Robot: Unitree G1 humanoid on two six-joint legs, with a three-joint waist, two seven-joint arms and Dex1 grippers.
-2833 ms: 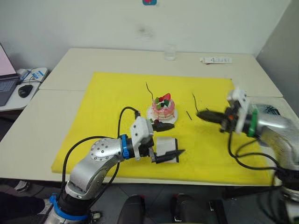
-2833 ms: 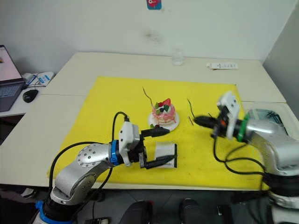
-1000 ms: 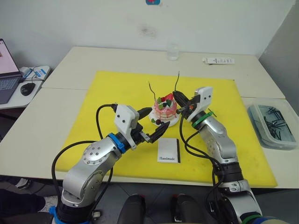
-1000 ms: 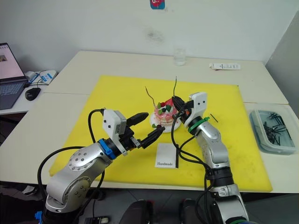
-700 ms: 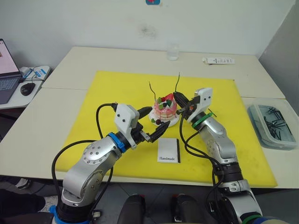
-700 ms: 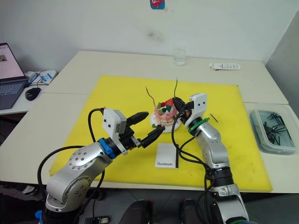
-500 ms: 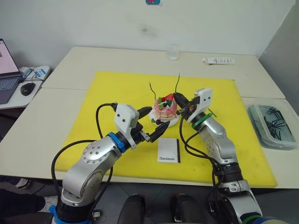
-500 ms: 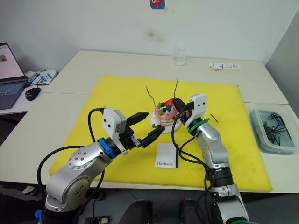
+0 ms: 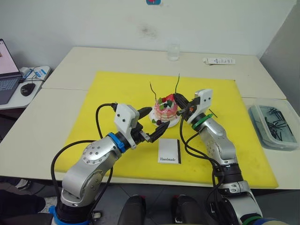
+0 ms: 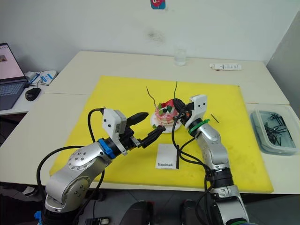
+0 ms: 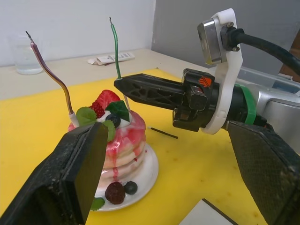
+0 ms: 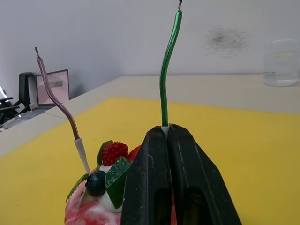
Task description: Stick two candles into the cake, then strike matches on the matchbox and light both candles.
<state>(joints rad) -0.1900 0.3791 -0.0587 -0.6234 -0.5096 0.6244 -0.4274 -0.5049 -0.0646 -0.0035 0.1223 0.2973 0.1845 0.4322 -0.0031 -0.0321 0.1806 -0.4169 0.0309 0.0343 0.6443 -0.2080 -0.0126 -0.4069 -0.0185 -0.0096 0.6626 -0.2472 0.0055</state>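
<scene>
The pink cake (image 9: 165, 108) sits on its white plate (image 9: 169, 123) in the middle of the yellow mat. A purplish candle (image 12: 60, 101) stands stuck in its left side. My right gripper (image 12: 163, 129) is shut on a green candle (image 11: 116, 52) held upright. The candle's pale lower end reaches the cake's top beside the strawberry. My left gripper (image 9: 156, 120) hovers open just left of the plate, with nothing between its fingers (image 11: 77, 178). The white matchbox (image 9: 169, 151) lies in front of the cake. One dark match (image 10: 214, 118) lies on the mat to the right.
A clear bin (image 9: 274, 125) of dark sticks stands at the right table edge. A glass (image 9: 173, 52) and a white remote (image 9: 219, 61) are at the back. A laptop (image 9: 5, 77) and mouse (image 9: 26, 89) sit far left.
My right gripper carried the green candle left to the cake. My left gripper moved away from the matchbox. In the last second almost nothing moved.
</scene>
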